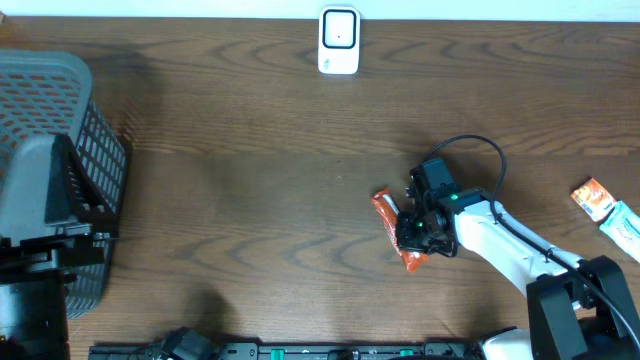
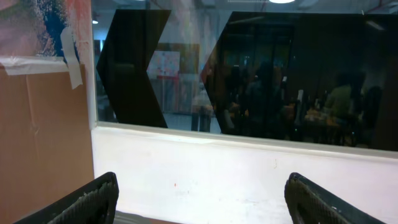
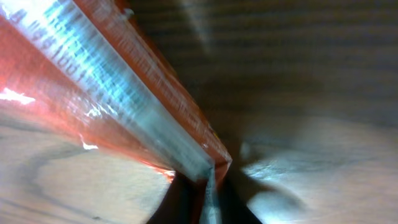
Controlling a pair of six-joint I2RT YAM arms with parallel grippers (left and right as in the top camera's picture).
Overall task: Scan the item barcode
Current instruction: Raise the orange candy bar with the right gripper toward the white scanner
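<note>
The item is a slim orange foil packet (image 1: 386,210) lying on the wooden table right of centre. My right gripper (image 1: 414,236) is down on it and shut, pinching its lower half. In the right wrist view the packet (image 3: 118,87) fills the upper left, and its end runs down between the dark fingers of the right gripper (image 3: 208,202). A barcode shows on it. A white scanner (image 1: 339,42) stands at the table's far edge. My left gripper (image 2: 202,196) is open and empty, facing a white wall and a window, away from the table.
A grey mesh basket (image 1: 92,80) sits at the left edge, with the dark left arm (image 1: 35,300) beside it. An orange-and-white packet (image 1: 592,198) and a pale tube (image 1: 626,231) lie at the right edge. The right arm's black cable (image 1: 480,142) loops above the wrist.
</note>
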